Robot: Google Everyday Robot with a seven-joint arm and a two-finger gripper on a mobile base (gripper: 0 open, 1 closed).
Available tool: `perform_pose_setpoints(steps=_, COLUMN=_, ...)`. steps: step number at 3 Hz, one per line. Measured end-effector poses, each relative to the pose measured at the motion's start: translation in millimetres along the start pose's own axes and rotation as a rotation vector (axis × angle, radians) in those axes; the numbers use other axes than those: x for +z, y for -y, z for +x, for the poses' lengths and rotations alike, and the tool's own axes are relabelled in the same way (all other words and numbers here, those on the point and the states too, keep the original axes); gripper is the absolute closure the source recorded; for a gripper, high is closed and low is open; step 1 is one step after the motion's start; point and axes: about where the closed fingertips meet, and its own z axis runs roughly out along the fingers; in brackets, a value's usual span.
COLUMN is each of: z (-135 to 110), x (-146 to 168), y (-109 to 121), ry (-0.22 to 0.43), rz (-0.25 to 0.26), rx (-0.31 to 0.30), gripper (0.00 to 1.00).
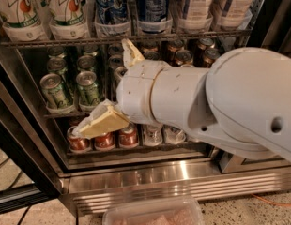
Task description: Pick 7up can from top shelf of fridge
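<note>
Two 7up cans [15, 8] [65, 6], whitish with a green "7" and a red dot, stand in clear trays at the left end of the top shelf [136, 38]; their lids are cut off by the frame's top edge. The fridge [159, 182] fills the view, with its ribbed steel base at the bottom. My gripper [101, 87] is open and empty. Its cream fingers are spread, one pointing up at the shelf rail, the other [101, 122] pointing down-left. It sits in front of the middle rack, below and to the right of the 7up cans. The big white arm hides the racks on the right.
Blue cans [110, 6] and pale cans [195, 3] stand right of the 7up cans. Green cans [54, 90] stand at the left of the middle rack and red cans [103, 139] at the left of the lower one. The dark door frame [23, 158] runs down the left. A clear plastic tub [152, 214] lies on the floor.
</note>
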Motion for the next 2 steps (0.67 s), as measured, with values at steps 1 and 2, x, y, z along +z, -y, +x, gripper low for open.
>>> perform_pose_setpoints(steps=1, z=-34, x=37, y=-1, ry=0.146, rz=-0.017, rx=0.021, gripper=0.00)
perform_pose_setpoints(steps=2, z=-66, x=76, y=-6, ry=0.277, rz=-0.056, rx=0.008, gripper=0.00)
